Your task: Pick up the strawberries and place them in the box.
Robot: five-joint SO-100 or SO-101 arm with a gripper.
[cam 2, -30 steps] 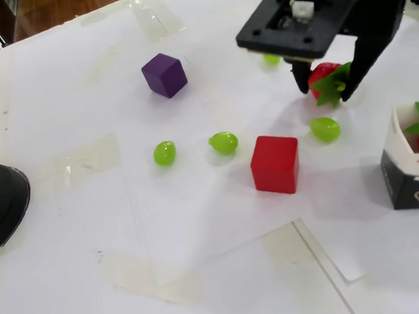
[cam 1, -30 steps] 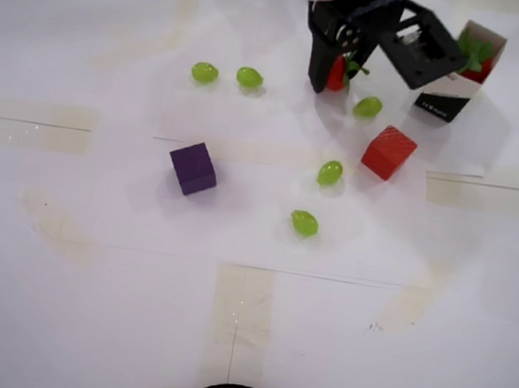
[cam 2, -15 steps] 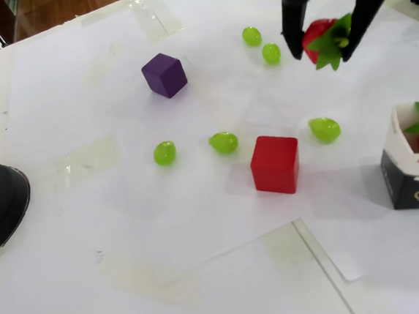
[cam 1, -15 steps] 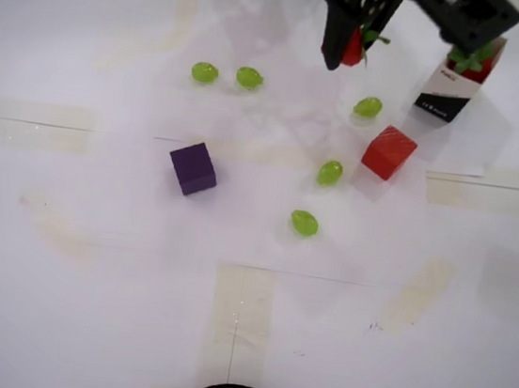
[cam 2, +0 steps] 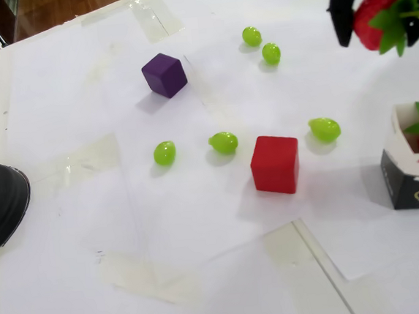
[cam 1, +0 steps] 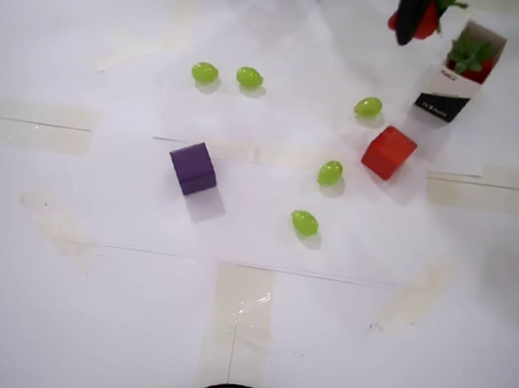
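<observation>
The fingers (cam 2: 380,21) pinch one strawberry (cam 2: 375,19) well above the bench (cam 2: 201,224), its green leaves toward the right of the fixed view. The box (cam 2: 411,176) sits below and slightly right of it there, open top up, the other strawberry (cam 1: 475,65) already inside. Open air lies between berry and box; the nearest grape (cam 2: 324,128) and the red cube (cam 2: 275,164) stand to the box's left, clear of that path.
</observation>
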